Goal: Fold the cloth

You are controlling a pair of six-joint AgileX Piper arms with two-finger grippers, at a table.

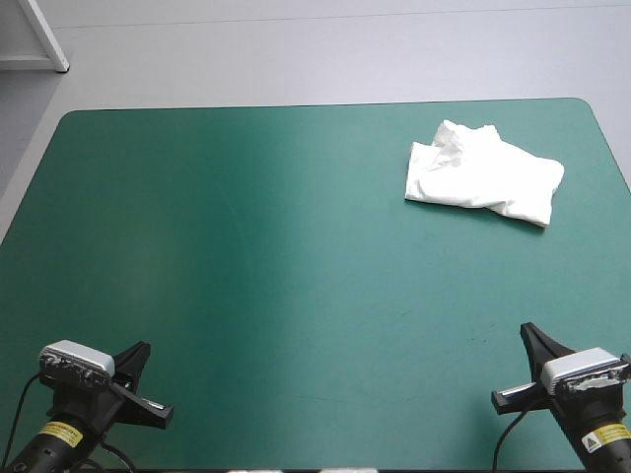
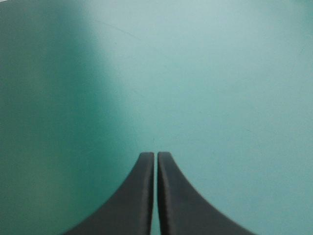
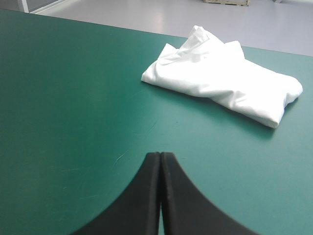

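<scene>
T-shirt (image 1: 483, 174): one, white, folded into bundle, lying on teal-green cover (image 1: 246, 276) toward far right corner, near right edge. Bundle's end nearer table middle rumpled, loose folds sticking up; other end smooth, rounded. Grippers: two. Left gripper (image 2: 156, 155): black fingers pressed together, over bare cover at near left corner, holding nothing. Right gripper (image 3: 160, 155): fingers pressed together in one pointed arch, near right corner, T-shirt ahead of it, well apart.
</scene>
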